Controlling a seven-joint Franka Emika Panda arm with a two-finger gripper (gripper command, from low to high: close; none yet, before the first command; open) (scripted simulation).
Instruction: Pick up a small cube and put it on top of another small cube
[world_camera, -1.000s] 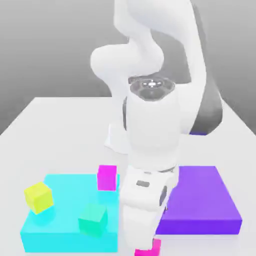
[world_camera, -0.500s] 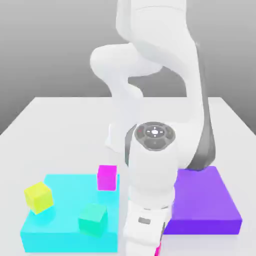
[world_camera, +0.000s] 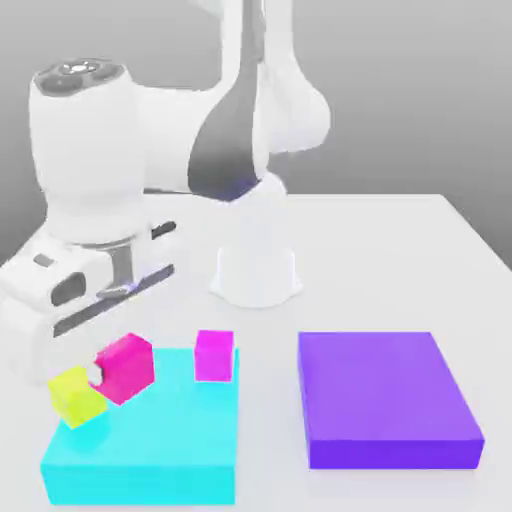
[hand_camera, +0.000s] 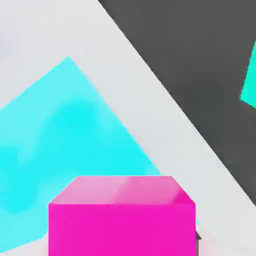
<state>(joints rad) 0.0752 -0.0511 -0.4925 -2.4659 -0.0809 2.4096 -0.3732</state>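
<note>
One small cube, bright magenta, hangs tilted just above the left part of the cyan slab, and my gripper is shut on it. In the hand view this held small cube looms close, with the cyan slab beneath it. The other small cube stands on the slab's far edge, a short way toward the exterior view's right of the held one. A yellow-green cube sits on the slab right beside the held cube.
A flat purple slab lies on the white table at the exterior view's right. The arm's white base stands behind the slabs. In the hand view a teal-green shape shows against the dark ground beyond the table's edge.
The gripper shut on the magenta cube at the table's front edge and the arm swung it up and left over the cyan slab. The teal-green cube has left the slab.
</note>
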